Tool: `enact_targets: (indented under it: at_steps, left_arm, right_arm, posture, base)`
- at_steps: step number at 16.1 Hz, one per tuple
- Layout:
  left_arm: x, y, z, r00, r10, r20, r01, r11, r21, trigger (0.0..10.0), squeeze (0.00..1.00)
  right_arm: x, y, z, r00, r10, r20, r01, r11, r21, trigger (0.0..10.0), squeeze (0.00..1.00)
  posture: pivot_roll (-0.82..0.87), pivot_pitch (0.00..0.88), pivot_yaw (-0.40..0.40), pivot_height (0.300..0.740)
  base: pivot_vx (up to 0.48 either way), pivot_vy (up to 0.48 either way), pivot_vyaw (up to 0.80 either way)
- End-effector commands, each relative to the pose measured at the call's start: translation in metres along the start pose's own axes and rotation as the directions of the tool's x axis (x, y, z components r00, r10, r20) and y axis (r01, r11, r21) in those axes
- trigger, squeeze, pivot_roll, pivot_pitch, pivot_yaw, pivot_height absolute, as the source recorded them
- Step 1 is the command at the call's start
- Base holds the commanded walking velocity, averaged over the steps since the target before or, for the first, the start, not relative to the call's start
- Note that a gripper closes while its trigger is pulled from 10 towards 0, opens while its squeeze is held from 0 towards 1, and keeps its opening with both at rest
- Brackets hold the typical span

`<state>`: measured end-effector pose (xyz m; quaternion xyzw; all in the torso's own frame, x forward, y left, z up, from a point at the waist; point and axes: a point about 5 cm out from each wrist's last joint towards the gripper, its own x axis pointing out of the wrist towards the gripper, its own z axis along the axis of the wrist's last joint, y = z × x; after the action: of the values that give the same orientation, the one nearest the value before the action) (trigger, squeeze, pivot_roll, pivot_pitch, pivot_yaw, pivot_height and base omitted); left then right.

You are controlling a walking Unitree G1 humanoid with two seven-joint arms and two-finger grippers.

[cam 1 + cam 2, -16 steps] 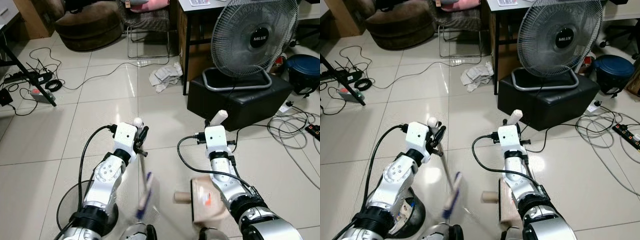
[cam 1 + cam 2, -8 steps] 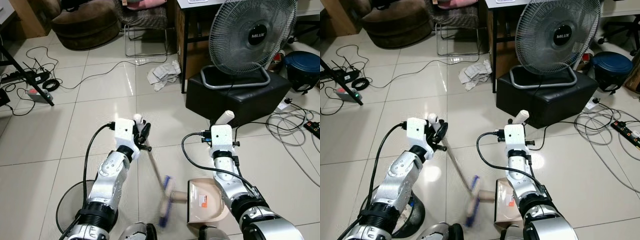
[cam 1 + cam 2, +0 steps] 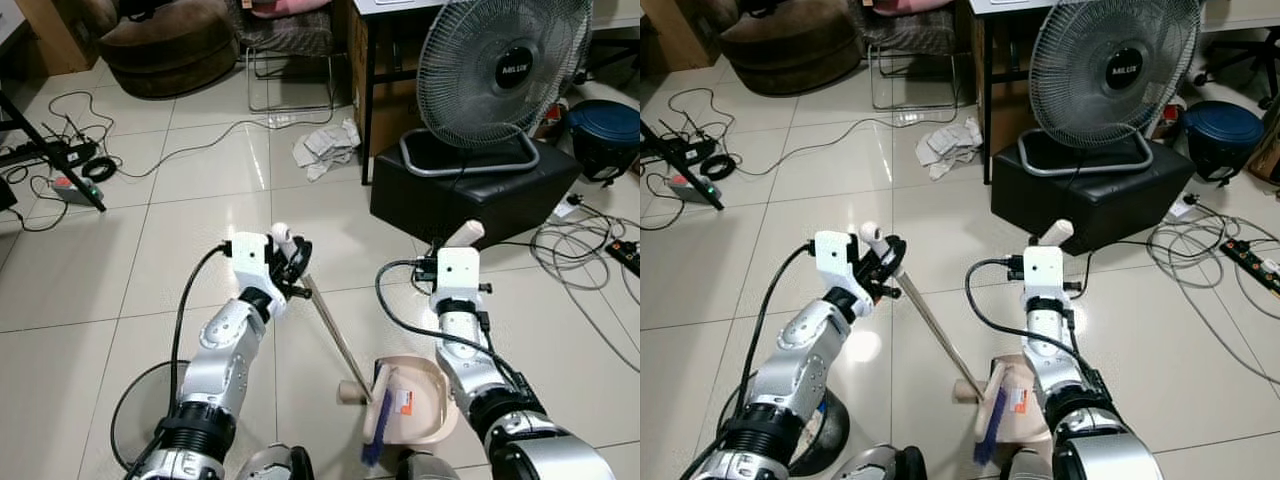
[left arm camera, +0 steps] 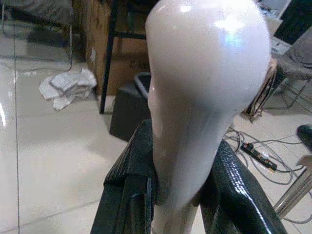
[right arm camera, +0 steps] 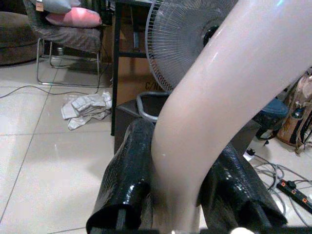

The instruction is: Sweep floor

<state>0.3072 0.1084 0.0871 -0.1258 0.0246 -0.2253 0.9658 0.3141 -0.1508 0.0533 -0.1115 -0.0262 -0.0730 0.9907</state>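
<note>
You stand over a glossy cream tiled floor (image 3: 90,270) with ceiling-light glare. Out beyond the fingertips, a large wire-grille pedestal fan (image 3: 500,75) sits on a black box-shaped ottoman (image 3: 470,195). Beside the ottoman, a black-legged desk (image 3: 372,60) shelters a brown cardboard box (image 4: 129,53). A crumpled white rag (image 3: 325,150) lies near a metal-framed chair (image 3: 290,40) and a round brown pouffe (image 3: 175,45). Black cables (image 3: 585,250) trail over the tiles by a dark blue bucket (image 3: 605,140).

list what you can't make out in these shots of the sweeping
- Whether any dirt lies in the dustpan: the brush head sits across its mouth in the eye views.
- The left hand grips the broom handle; in the left wrist view the handle's end blocks the floor ahead.
- The right hand: the dustpan's handle covers the fan.
</note>
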Motion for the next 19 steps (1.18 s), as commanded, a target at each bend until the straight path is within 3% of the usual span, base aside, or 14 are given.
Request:
enact_targets:
  at_steps: [1, 5, 7, 9, 12, 16, 19]
  left_arm:
    - [0.003, 0.001, 0.019, 0.995, -0.027, 0.092, 0.023, 0.999, 0.047, 10.0, 0.0]
    - [0.001, 0.027, 0.059, 0.97, 0.025, 0.243, -0.071, 0.981, 0.18, 10.0, 0.0]
    - [0.001, 0.045, 0.065, 0.968, 0.088, 0.235, -0.151, 0.952, 0.265, 10.0, 0.0]
    - [-0.001, 0.048, 0.048, 0.984, 0.089, 0.152, -0.136, 0.935, 0.329, 10.0, 0.0]
    - [-0.002, 0.03, 0.002, 1.0, 0.009, -0.023, 0.001, 0.921, 0.388, 10.0, 0.0]
    - [-0.002, 0.008, -0.029, 0.988, -0.086, -0.128, 0.129, 0.917, 0.378, 10.0, 0.0]
    - [-0.004, 0.001, -0.033, 0.978, -0.153, -0.14, 0.192, 0.923, 0.334, 10.0, 0.0]
  right_arm:
    - [0.001, 0.005, 0.002, 1.0, 0.016, 0.003, -0.016, 1.0, 0.026, 10.0, 0.0]
    - [-0.003, 0.005, 0.0, 1.0, 0.025, 0.009, -0.025, 0.998, 0.05, 10.0, 0.0]
    - [-0.002, 0.004, 0.003, 1.0, 0.012, 0.027, -0.014, 0.998, 0.065, 10.0, 0.0]
    - [-0.001, 0.004, 0.005, 0.999, 0.01, 0.038, -0.012, 0.997, 0.07, 10.0, 0.0]
    - [0.0, 0.003, 0.007, 0.999, 0.003, 0.046, -0.006, 0.998, 0.067, 10.0, 0.0]
    - [0.0, 0.003, 0.007, 0.999, -0.014, 0.049, 0.01, 0.998, 0.064, 10.0, 0.0]
    - [0.001, 0.002, 0.007, 0.999, -0.018, 0.046, 0.015, 0.998, 0.066, 10.0, 0.0]
  posture:
    - [0.06, 0.096, 0.101, 0.74]
    - [0.06, 0.115, 0.099, 0.74]
    - [0.07, 0.122, 0.1, 0.74]
    - [0.07, 0.132, 0.102, 0.74]
    - [0.06, 0.145, 0.099, 0.74]
    - [0.05, 0.151, 0.104, 0.74]
    - [0.06, 0.152, 0.103, 0.74]
  base:
    - [0.0, 0.0, 0.0]
    - [0.0, 0.0, 0.0]
    - [0.0, 0.0, 0.0]
    - [0.0, 0.0, 0.0]
    - [0.0, 0.0, 0.0]
    - [0.0, 0.0, 0.0]
    - [0.0, 0.0, 0.0]
